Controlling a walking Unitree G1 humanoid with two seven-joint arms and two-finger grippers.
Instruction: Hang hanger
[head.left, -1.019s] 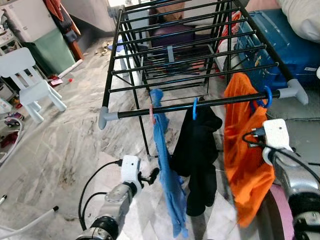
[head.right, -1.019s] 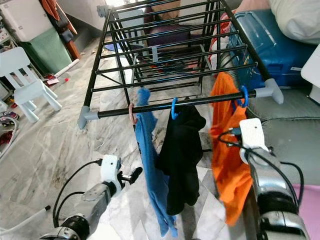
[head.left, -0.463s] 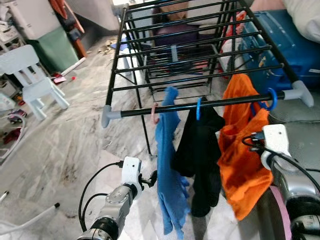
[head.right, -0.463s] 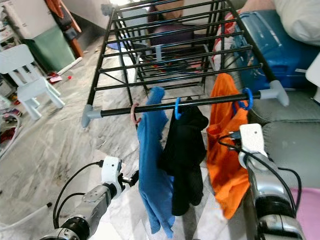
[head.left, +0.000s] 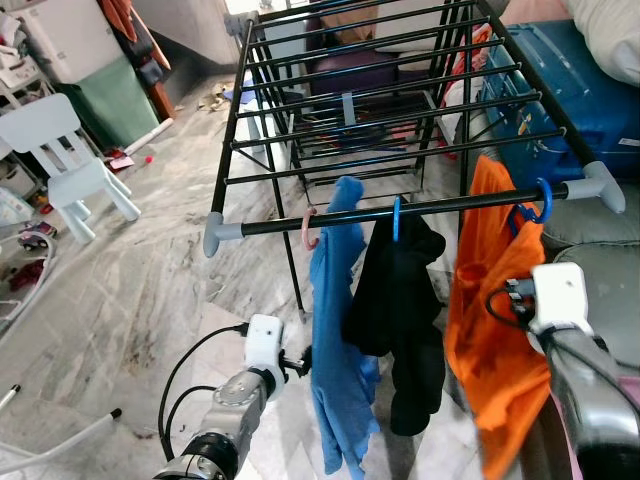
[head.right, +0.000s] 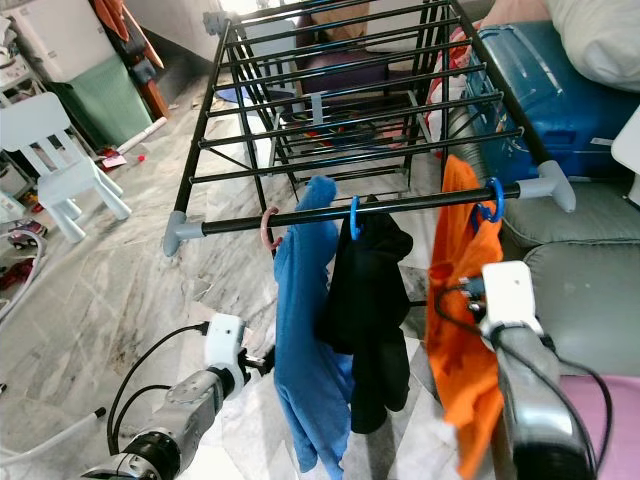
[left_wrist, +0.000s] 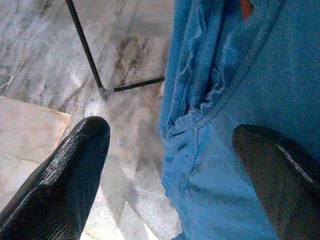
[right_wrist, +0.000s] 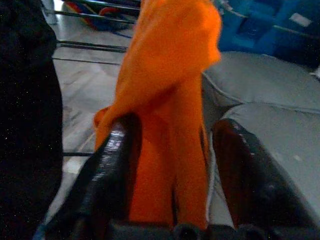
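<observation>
Blue hanger (head.left: 532, 197) hooked on rail (head.left: 420, 208), orange garment (head.left: 498, 320) hanging down

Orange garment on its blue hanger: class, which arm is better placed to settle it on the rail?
Right. The right gripper has its jaws around the orange garment; the left gripper faces the blue garment.

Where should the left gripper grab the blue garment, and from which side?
Take the blue garment at its lower left edge, where the frayed hem folds double, probably coming in level from the robot's left. It hangs limp from the pink hanger on the rack bar, so that edge faces the left gripper, whose open fingers already straddle it. The black garment crowds its right side.
</observation>
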